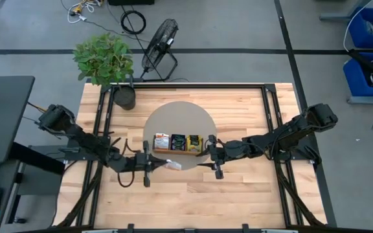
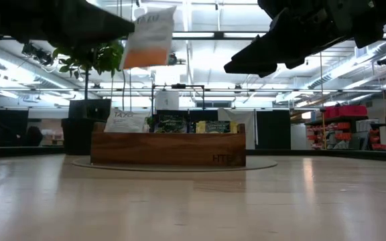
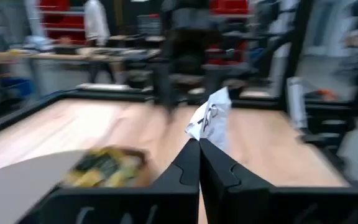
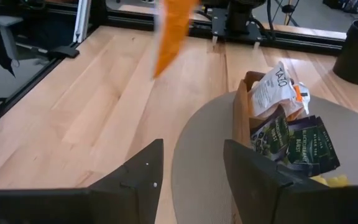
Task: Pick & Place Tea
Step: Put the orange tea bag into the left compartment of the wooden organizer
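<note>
An orange-and-white tea sachet (image 2: 149, 37) is up in the air in my left gripper (image 3: 199, 146), near the table's middle, just in front of the tray; it also shows as the sachet (image 1: 173, 164) from above. The long brown wooden tray (image 2: 168, 148) sits on a round grey mat (image 1: 203, 120) and holds standing sachets: a white one (image 4: 271, 87), dark ones (image 4: 297, 146) and a yellow one (image 1: 194, 143). My right gripper (image 4: 191, 168) is open, hovering over the mat's near right edge, beside the tray's right end. My left gripper pinches the sachet between its two shut fingers at one edge (image 3: 199, 134), close to a corner. The fingers come roughly level from the table's left. The sachet is lifted well clear of the table and stands roughly upright, white half up and orange half (image 2: 146, 57) down.
A potted plant (image 1: 105, 61) stands at the table's far left corner, with a fan (image 1: 159, 45) on the floor behind. A black frame (image 1: 271, 110) runs along the table's edges. Bare wood (image 1: 186, 200) lies near the near edge. People show in the room beyond.
</note>
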Controlling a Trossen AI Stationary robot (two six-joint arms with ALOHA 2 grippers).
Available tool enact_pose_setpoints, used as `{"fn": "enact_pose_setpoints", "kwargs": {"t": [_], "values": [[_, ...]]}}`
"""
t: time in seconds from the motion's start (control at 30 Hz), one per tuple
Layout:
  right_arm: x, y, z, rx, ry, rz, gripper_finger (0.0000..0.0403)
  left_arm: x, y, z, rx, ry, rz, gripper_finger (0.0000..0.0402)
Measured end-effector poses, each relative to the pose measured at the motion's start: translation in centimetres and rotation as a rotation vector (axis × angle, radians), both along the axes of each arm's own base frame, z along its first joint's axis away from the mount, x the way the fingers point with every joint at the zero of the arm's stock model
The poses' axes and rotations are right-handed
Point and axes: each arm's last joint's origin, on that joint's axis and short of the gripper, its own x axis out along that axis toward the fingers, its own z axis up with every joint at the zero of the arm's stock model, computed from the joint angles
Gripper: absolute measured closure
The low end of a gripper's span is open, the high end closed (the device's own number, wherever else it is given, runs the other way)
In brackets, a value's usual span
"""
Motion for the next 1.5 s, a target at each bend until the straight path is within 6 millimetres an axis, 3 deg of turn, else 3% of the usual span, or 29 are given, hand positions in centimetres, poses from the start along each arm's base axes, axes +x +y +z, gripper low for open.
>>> {"fn": "enact_pose_setpoints", "kwargs": {"t": [0.17, 0.57, 0.77, 1.13, 1.5], "values": [[0.0, -0.1, 0.0, -0.006, 0.0, -0.02, 0.0227, -0.8, 1.0, -1.1, 0.032, 0.038, 0.156, 0.0401], [0.0, -0.6, -0.2, -0.033, 0.021, -0.043, 0.0227, -5.2, 3.9, -1.8, -0.059, -0.001, 0.221, 0.0401], [0.1, -0.7, -0.2, -0.033, 0.023, -0.046, 0.0227, -6.3, 5.1, -2.3, -0.008, 0.067, 0.239, 0.0401], [0.2, -1.3, -0.3, -0.024, 0.025, -0.069, 0.0227, -5.5, 7.5, -3.3, -0.054, 0.163, 0.259, 0.0401], [0.2, -1.5, -0.3, -0.027, 0.028, -0.077, 0.0227, -5.0, 9.3, -3.3, -0.11, 0.153, 0.33, 0.0401]]}}
